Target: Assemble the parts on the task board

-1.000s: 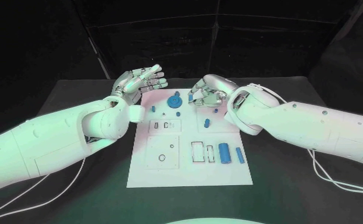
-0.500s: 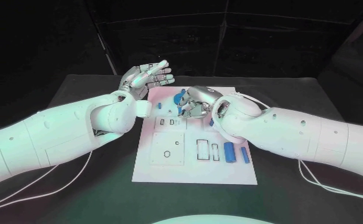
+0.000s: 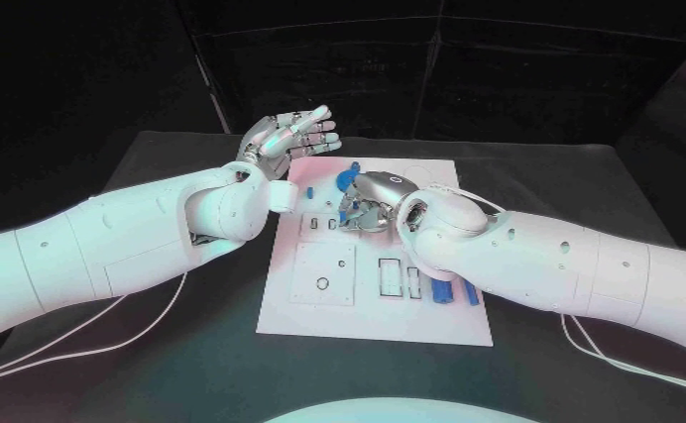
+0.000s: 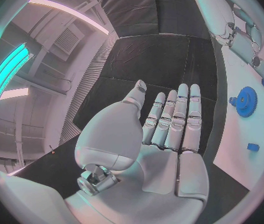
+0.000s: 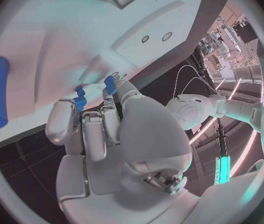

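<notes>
Assembly under way, several parts still loose.
Right robot hand (image 3: 369, 202) curled over small blue parts (image 5: 110, 84) mid task board (image 3: 375, 255), grip unclear; left robot hand (image 3: 287, 133) open, empty, past board's far-left corner; blue cylinders (image 3: 437, 289) lie unplaced near board's near-right corner.

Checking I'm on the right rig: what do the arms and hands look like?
Two bulky, smooth white arms, left arm and right arm, each ending in a silver metallic left hand or right hand. Thin white cables trail from both arms.
</notes>
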### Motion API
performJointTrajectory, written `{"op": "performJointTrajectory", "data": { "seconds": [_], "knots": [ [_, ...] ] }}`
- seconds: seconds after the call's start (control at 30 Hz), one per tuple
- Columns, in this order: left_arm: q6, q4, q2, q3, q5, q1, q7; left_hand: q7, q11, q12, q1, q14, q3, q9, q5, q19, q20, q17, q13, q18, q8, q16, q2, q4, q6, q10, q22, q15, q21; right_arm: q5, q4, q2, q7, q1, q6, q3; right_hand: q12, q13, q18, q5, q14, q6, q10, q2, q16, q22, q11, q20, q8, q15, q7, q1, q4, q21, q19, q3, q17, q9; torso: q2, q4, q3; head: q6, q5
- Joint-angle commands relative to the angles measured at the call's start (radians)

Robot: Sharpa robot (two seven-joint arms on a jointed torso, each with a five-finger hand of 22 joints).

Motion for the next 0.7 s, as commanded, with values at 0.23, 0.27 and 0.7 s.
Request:
{"op": "performJointTrajectory", "data": {
  "seconds": [0.23, 0.27, 0.7],
  "knots": [
    [0.010, -0.003, 0.006, 0.001, -0.006, 0.002, 0.012, 0.027, 0.000, -0.004, 0.011, -0.002, 0.000, 0.000, -0.003, 0.005, 0.002, -0.001, 0.000, 0.011, -0.006, -0.007, 0.002, -0.007, -0.005, -0.003, -0.002, 0.007, -0.006, -0.031, -0.012, 0.008, -0.016, -0.007, 0.016, 0.000, -0.005, 0.057, -0.010, 0.003, 0.079, 0.007, -0.001, -0.016, -0.003, -0.002, 0.003, -0.001, -0.001, -0.001, 0.001, -0.003, 0.002, 0.000, -0.001, 0.003, 0.146, 0.001, 0.000, -0.0011, -0.0007, -0.007, 0.003],
    [0.010, -0.003, 0.006, 0.001, -0.006, 0.002, 0.012, 0.027, 0.000, -0.004, 0.011, -0.002, 0.000, 0.000, -0.003, 0.005, 0.002, -0.001, 0.000, 0.011, -0.006, -0.007, 0.002, -0.007, -0.005, -0.003, -0.002, 0.007, -0.006, -0.031, -0.013, 0.009, -0.016, -0.008, 0.016, 0.000, -0.005, 0.057, -0.010, 0.003, 0.079, 0.007, -0.001, -0.016, -0.003, -0.002, 0.003, -0.001, -0.001, -0.001, 0.001, -0.003, 0.002, 0.000, -0.001, 0.003, 0.146, 0.001, 0.000, -0.0007, -0.0009, -0.008, 0.003],
    [0.011, -0.004, 0.007, 0.001, -0.006, 0.002, 0.012, 0.027, 0.000, -0.004, 0.011, -0.002, 0.000, 0.000, -0.003, 0.005, 0.002, -0.001, 0.000, 0.011, -0.006, -0.007, 0.002, -0.007, -0.005, -0.003, -0.002, 0.007, -0.006, -0.030, -0.020, 0.015, -0.012, -0.013, 0.025, 0.000, -0.009, 0.055, -0.010, -0.008, 0.079, -0.001, -0.003, -0.028, -0.004, -0.002, 0.006, 0.001, -0.009, 0.001, 0.004, -0.015, 0.008, -0.001, -0.001, 0.002, 0.145, -0.002, 0.000, -0.0017, -0.0013, -0.011, 0.007]
  ]
}}
